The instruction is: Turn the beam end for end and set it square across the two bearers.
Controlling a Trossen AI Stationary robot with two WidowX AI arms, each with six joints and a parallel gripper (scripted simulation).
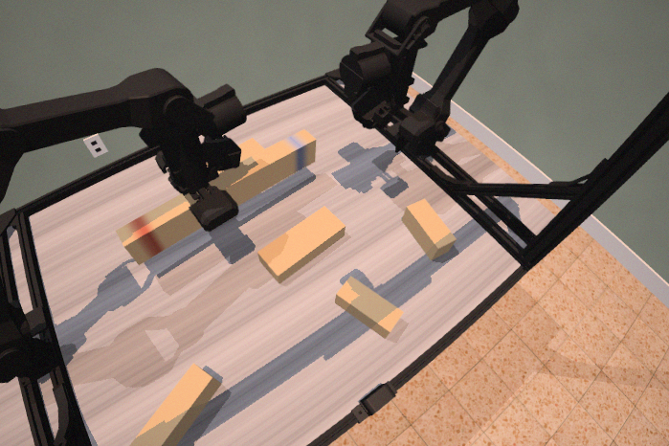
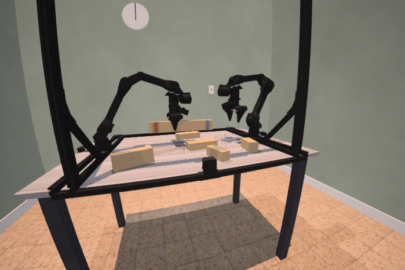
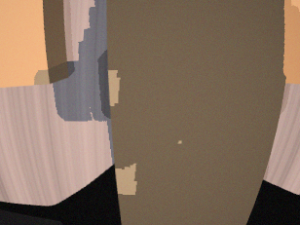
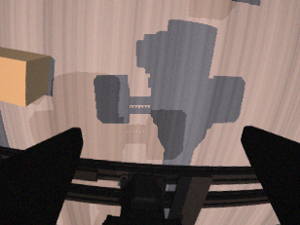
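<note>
The beam [image 1: 174, 234] [image 2: 193, 125] [image 3: 195, 96] is long and pale, with a red band at its left end and a blue band at its right end in the top and exterior views. My left gripper [image 1: 209, 203] [image 2: 175, 126] is shut on it near its middle and holds it roughly level above the table. Two parallel pale blocks look like the bearers: one [image 1: 250, 146] [image 2: 188, 135] is partly hidden behind the beam in the top view, the other [image 1: 302, 240] [image 2: 201, 144] lies nearer the middle. My right gripper [image 1: 395, 128] [image 2: 234, 119] [image 4: 165, 135] is open and empty above the table's far right part.
Three other pale blocks lie on the table: one at the right [image 1: 428, 226] [image 2: 249, 145], one [image 1: 369, 307] [image 2: 218, 153] near the front edge, and a larger one [image 1: 180, 404] [image 2: 132, 159] at the front left. Black frame rails [image 1: 430, 325] edge the table, with posts [image 2: 301, 79] at the corners.
</note>
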